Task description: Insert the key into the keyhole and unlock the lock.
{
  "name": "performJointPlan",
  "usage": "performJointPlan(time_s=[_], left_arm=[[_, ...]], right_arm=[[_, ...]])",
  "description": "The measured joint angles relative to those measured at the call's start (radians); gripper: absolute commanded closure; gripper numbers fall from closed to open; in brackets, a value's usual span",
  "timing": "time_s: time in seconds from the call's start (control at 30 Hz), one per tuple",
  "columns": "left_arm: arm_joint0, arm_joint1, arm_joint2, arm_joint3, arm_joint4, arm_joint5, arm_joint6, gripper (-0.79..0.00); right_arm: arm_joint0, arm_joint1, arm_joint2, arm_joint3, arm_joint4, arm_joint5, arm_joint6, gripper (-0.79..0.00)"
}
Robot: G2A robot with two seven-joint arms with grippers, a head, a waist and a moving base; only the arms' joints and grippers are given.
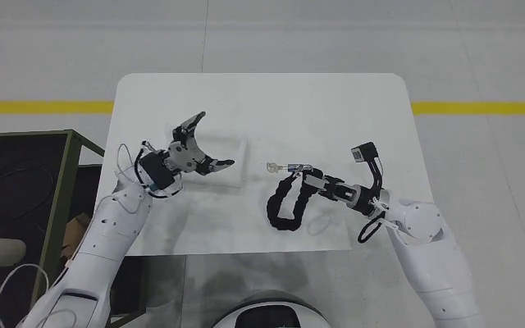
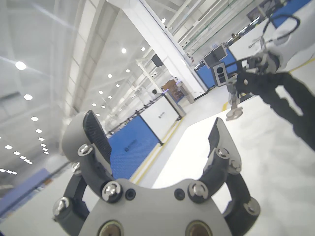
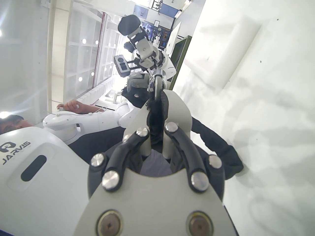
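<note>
Black cable lock (image 1: 284, 205) clamped in the right gripper (image 1: 316, 179), mid-table.
Its silver key (image 1: 274, 167) juts from the lock's head toward the left gripper (image 1: 215, 141), jaws wide apart and empty, over a white block (image 1: 238, 146) nearer the table's (image 1: 328, 107) left edge.

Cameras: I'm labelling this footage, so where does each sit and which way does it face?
Top view: above the arms, looking down at the white table; both arms show.
Left wrist view: on the left wrist, looking out past the open left end effector across the table toward the other arm.
Right wrist view: on the right wrist, looking along the right end effector, shut on the black lock, toward the left arm.
Shared: the wrist views face each other; both show the lock.
</note>
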Motion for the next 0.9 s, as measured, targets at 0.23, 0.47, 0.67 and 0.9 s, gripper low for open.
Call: performJointPlan(time_s=[0.23,0.47,0.67,0.9], left_arm=[[-0.016,0.035,0.022,-0.069,-0.55,-0.45,-0.487,-0.785],[-0.064,0.068,0.059,-0.026,-0.868,-0.438,-0.73,-0.785],[-0.062,0.068,0.06,-0.027,-0.825,-0.438,-0.692,-0.785],[-0.015,0.071,0.148,-0.055,-1.186,-0.451,-1.018,-0.785]], right_arm=[[0.015,0.002,0.005,-0.007,-0.012,0.0,-0.011,0.0],[0.021,0.003,-0.006,-0.017,-0.008,0.02,0.014,0.0],[0.02,0.003,-0.005,-0.018,-0.009,0.02,0.013,0.0],[-0.011,-0.001,0.016,-0.038,-0.055,-0.008,-0.15,0.0]])
